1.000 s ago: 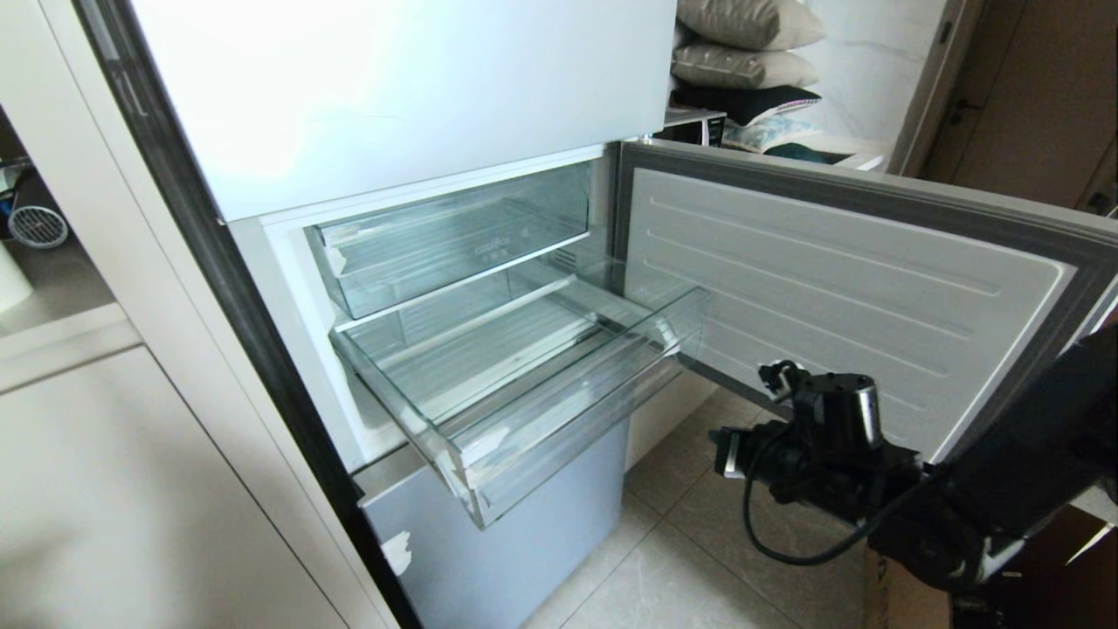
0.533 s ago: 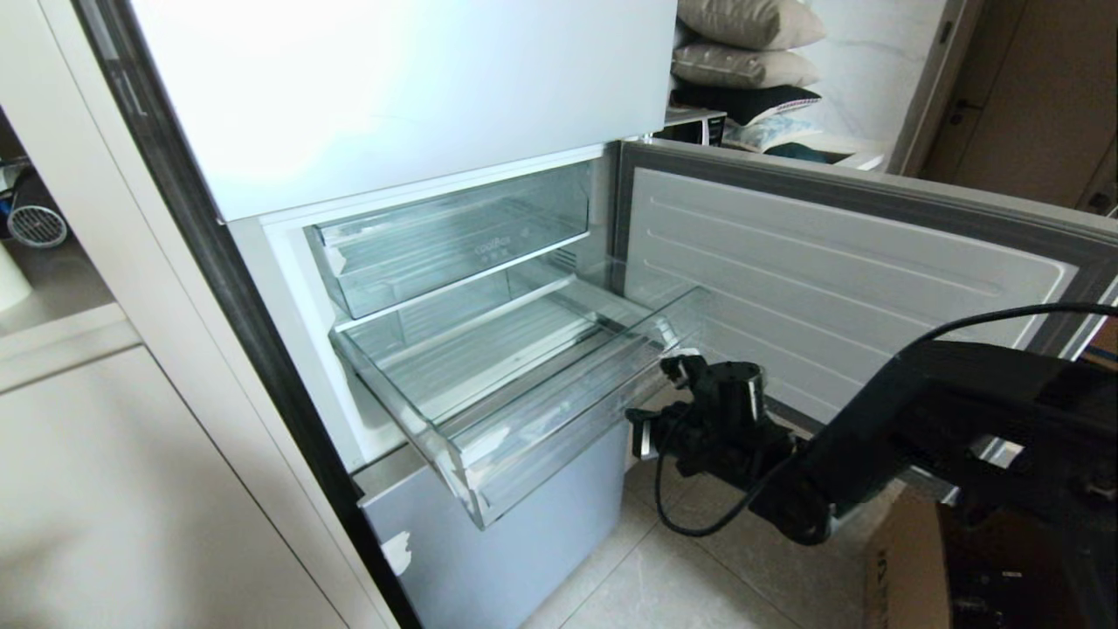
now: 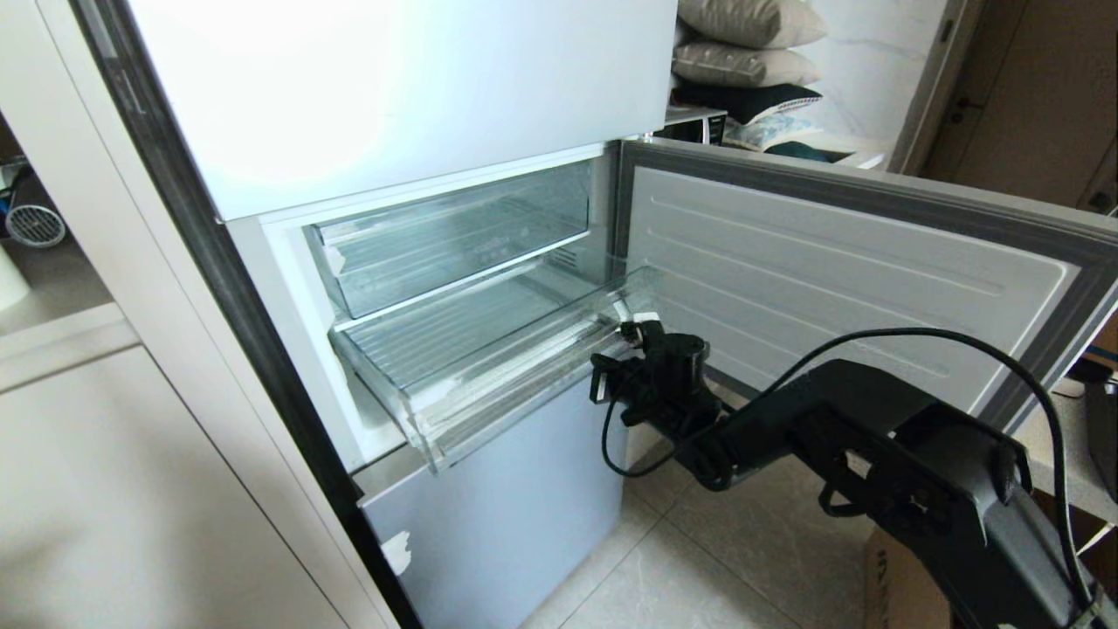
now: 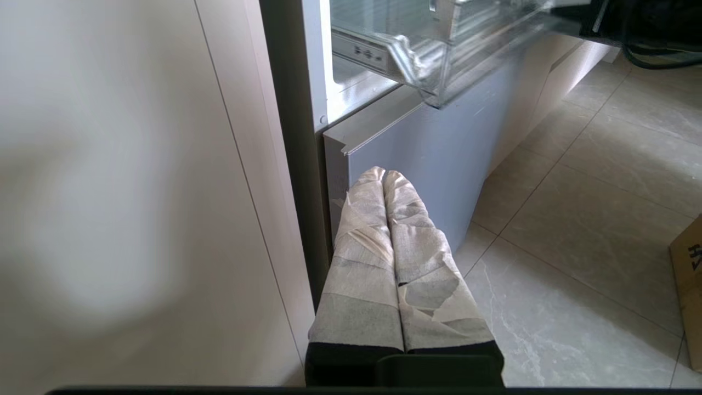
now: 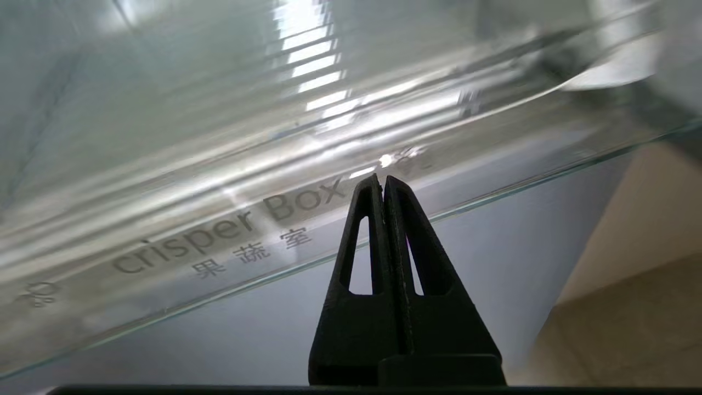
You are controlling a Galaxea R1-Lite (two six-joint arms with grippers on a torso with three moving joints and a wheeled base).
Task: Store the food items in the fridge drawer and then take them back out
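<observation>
Head view shows the fridge drawer [image 3: 489, 367] pulled partway out under the clear upper bin [image 3: 454, 236], with the right gripper [image 3: 631, 336] at its front right corner; whether they touch I cannot tell. Right wrist view alone shows the fingers [image 5: 397, 263] pressed together, tips at the lip printed "crisper Box". Left wrist view shows the left gripper [image 4: 384, 175] closed, low beside the silver-blue panel [image 4: 439, 153]. Open floor [image 3: 699, 559] lies below the door [image 3: 830, 279]. No fruit shows.
</observation>
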